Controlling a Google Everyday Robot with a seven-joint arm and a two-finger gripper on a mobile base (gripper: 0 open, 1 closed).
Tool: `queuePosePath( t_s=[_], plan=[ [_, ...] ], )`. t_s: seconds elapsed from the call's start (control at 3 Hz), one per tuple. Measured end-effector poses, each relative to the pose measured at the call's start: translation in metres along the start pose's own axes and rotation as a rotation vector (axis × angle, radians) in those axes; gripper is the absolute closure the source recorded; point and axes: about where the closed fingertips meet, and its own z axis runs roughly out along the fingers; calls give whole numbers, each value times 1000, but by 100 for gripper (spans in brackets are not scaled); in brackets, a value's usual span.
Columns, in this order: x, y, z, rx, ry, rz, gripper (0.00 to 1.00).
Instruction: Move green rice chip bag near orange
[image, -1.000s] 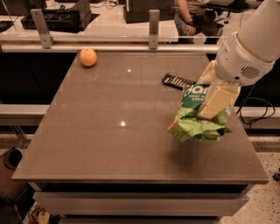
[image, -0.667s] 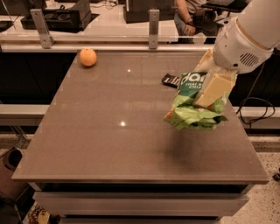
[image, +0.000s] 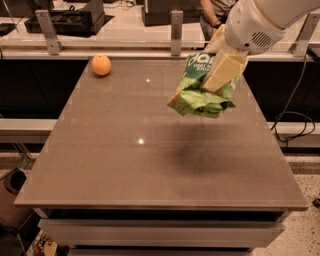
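Observation:
The green rice chip bag (image: 197, 95) hangs in the air above the right middle of the table, crumpled, with its dark green top and white lettering facing up. My gripper (image: 220, 70) comes in from the upper right and is shut on the bag's upper part, with a pale yellow finger (image: 225, 71) lying across its front. The bag's shadow falls on the table below it. The orange (image: 101, 64) sits on the table's far left corner, well to the left of the bag.
The brown table (image: 125, 165) has a raised rail with metal posts (image: 176, 30) along its far edge. A person stands behind the rail at the back. A cable hangs off to the right of the table.
My gripper has lifted the bag higher and carried it left and toward the far side. The small black packet it passed is no longer visible behind the bag.

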Motion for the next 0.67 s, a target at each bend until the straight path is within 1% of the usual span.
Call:
queuePosePath(
  t_s=[0.33, 0.67],
  plan=[
    [-19, -25, 6, 50, -40, -24, 100],
    [-35, -53, 22, 115, -73, -37, 100]
  ],
)
